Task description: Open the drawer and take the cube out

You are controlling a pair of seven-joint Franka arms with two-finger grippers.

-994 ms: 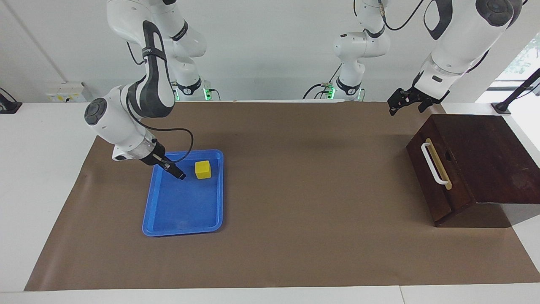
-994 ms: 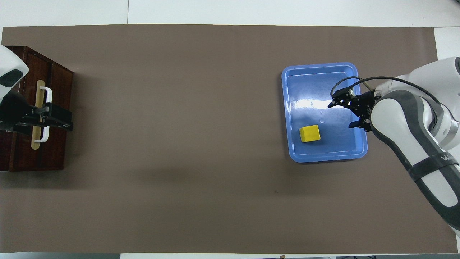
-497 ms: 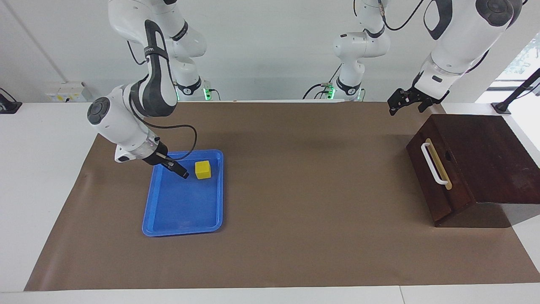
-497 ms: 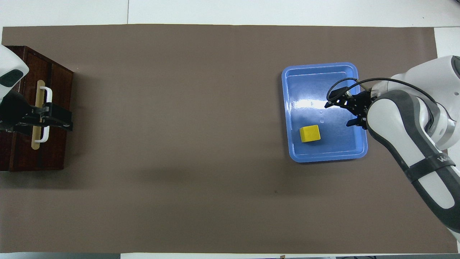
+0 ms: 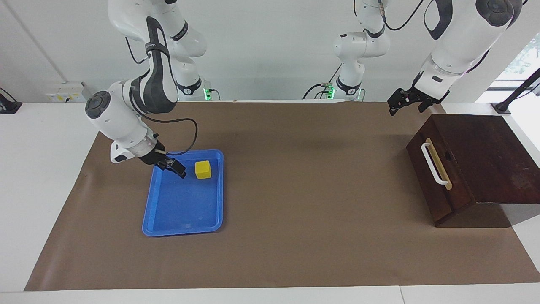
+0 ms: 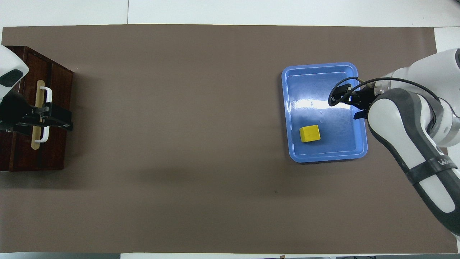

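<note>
The yellow cube [image 5: 203,169] sits in the blue tray [image 5: 182,228], drawer [image 5: 434,181] shut. The right gripper [image 5: 176,168], spread and empty, hangs beside the cube; a careless sweep could knock it. The left gripper [image 5: 406,103], spread, waits above the drawer box.

The dark brown wooden box [image 6: 32,108] runs off the edge of the overhead view, and the left arm covers part of its top there. Its drawer [image 5: 436,177] is pushed in, so the inside is hidden.
</note>
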